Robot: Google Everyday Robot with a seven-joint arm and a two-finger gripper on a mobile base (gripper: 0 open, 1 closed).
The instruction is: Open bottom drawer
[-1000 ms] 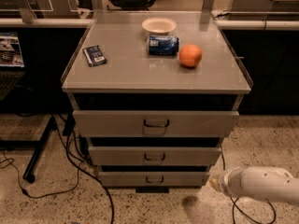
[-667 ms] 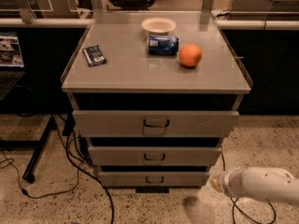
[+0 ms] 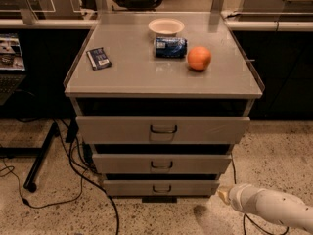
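The bottom drawer [image 3: 161, 187] is the narrowest, lowest grey front of the three on the grey metal cabinet. Its small dark loop handle [image 3: 161, 189] sits at its centre. It looks pushed in, about flush under the middle drawer [image 3: 161, 163]. My gripper [image 3: 224, 195] is the pale tip of the white arm [image 3: 274, 209] that comes in from the lower right. It is low near the floor, just right of the bottom drawer's right end and well to the right of the handle. It holds nothing that I can see.
The top drawer [image 3: 163, 129] is the widest. On the cabinet top [image 3: 132, 77] lie a white bowl [image 3: 166, 26], a blue can on its side [image 3: 170, 47], an orange [image 3: 199, 58] and a dark packet [image 3: 99, 58]. Black cables [image 3: 93, 185] and a stand foot [image 3: 39, 160] lie on the floor at the left.
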